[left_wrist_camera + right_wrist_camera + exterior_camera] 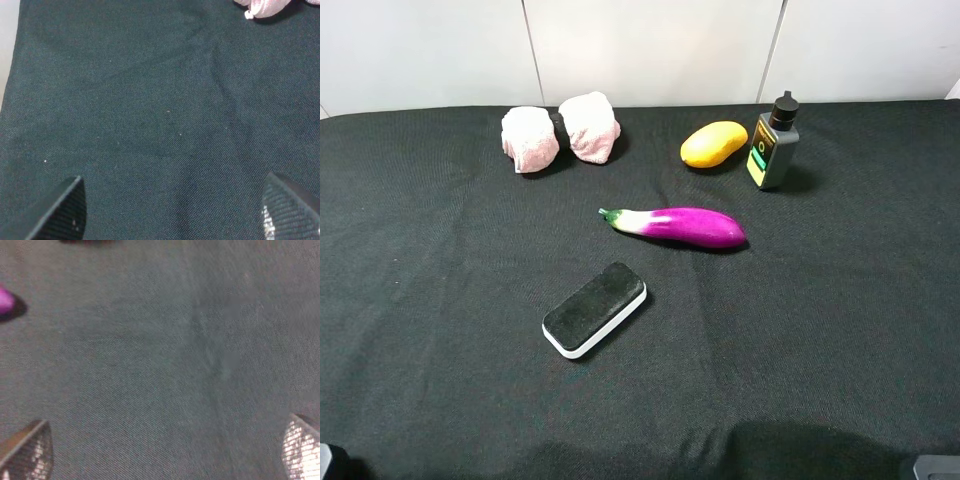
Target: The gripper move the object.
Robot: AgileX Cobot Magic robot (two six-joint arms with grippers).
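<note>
The grey bottle with a black screw cap and green-yellow label stands upright at the back right of the black cloth, beside a yellow mango. It shows in neither wrist view. My left gripper is open and empty over bare cloth; only its fingertips show. My right gripper is open and empty over bare cloth, with the purple eggplant's tip at the view's edge. In the exterior view only slight bits of both arms show at the bottom corners, far from the bottle.
A purple eggplant lies in the middle. A black-and-white eraser block lies in front of it. A pink rolled cloth sits at the back left and also shows in the left wrist view. The white wall borders the cloth's far edge.
</note>
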